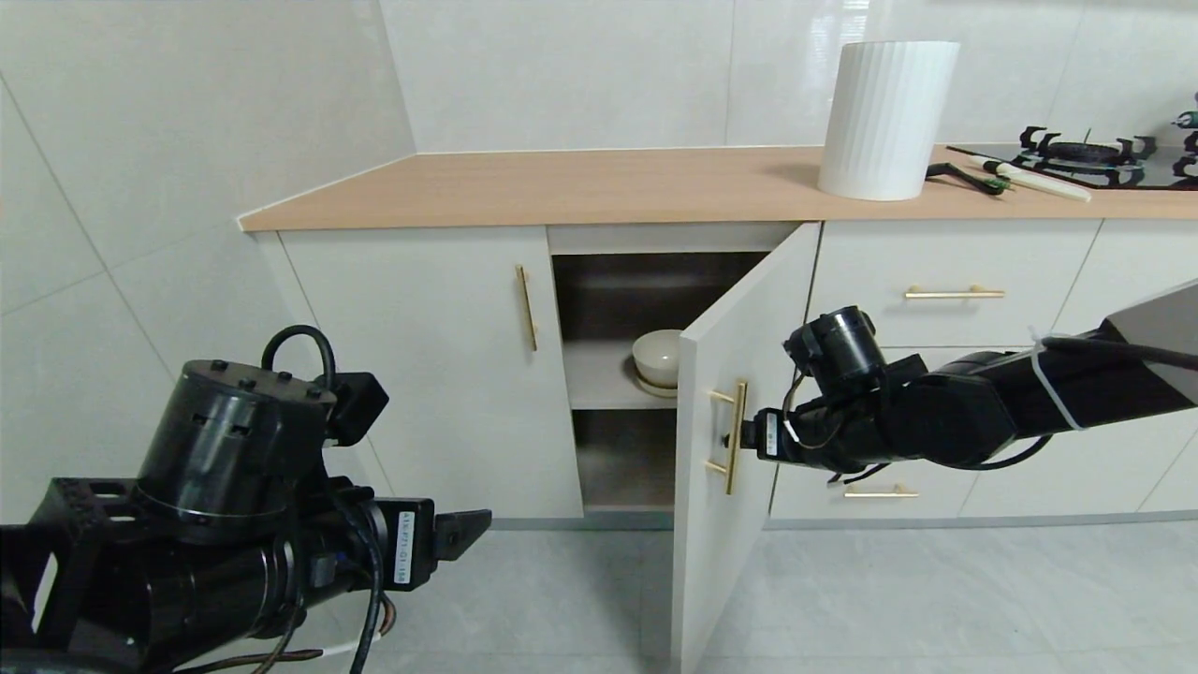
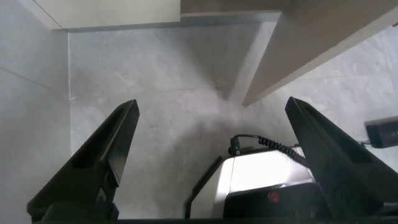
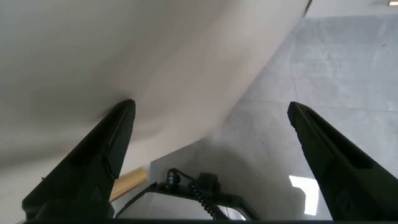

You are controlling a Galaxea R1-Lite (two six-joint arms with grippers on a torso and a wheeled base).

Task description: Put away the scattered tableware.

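Note:
A cream bowl [image 1: 657, 357] sits on a plate [image 1: 655, 387] on the middle shelf of the open cupboard. The cupboard door [image 1: 725, 552] swings out toward me. My right gripper [image 1: 737, 438] is at the door's gold handle [image 1: 738, 412]. In the right wrist view that gripper [image 3: 211, 106] is open, its fingers spread against the door face [image 3: 124, 56] with the handle [image 3: 127, 183] close by. My left gripper [image 1: 473, 526] hangs low at the left, over the floor. It is open [image 2: 211, 106] and holds nothing.
On the wooden counter [image 1: 562, 187] stands a tall white ribbed container [image 1: 884, 120], with utensils [image 1: 1029, 178] and a gas hob [image 1: 1086, 154] to its right. The left cupboard door [image 1: 421, 374] is closed. Drawers [image 1: 953, 293] are right of the open door. Tiled floor [image 1: 889, 599] lies below.

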